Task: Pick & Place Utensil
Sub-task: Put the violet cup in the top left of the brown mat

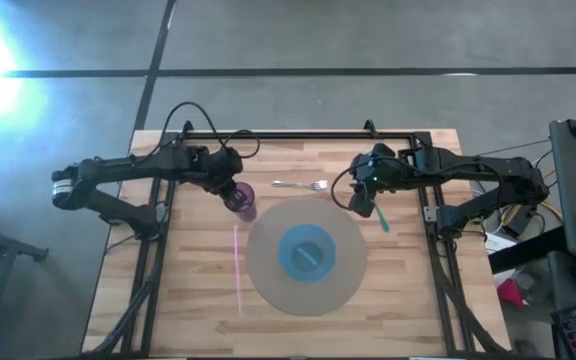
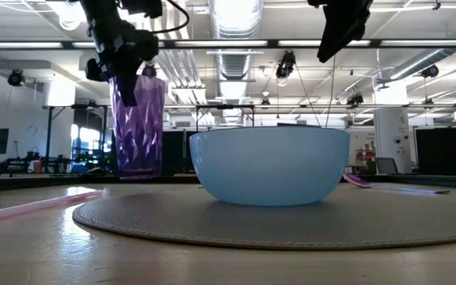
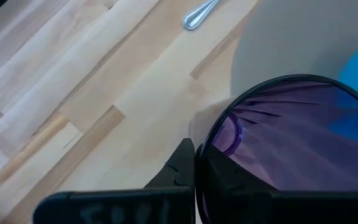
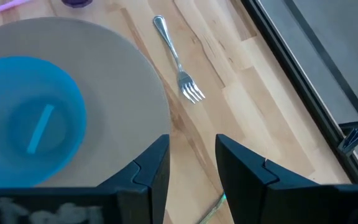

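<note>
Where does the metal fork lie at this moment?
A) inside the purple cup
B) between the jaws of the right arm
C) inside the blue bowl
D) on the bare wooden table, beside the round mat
D: the fork lies flat on the wooden table just off the round mat, and in the right wrist view nothing is touching it.

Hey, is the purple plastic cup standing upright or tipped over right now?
Upright. In the low view the ribbed purple plastic cup is held upright above the wooden table, with the left gripper shut on its rim.
</note>
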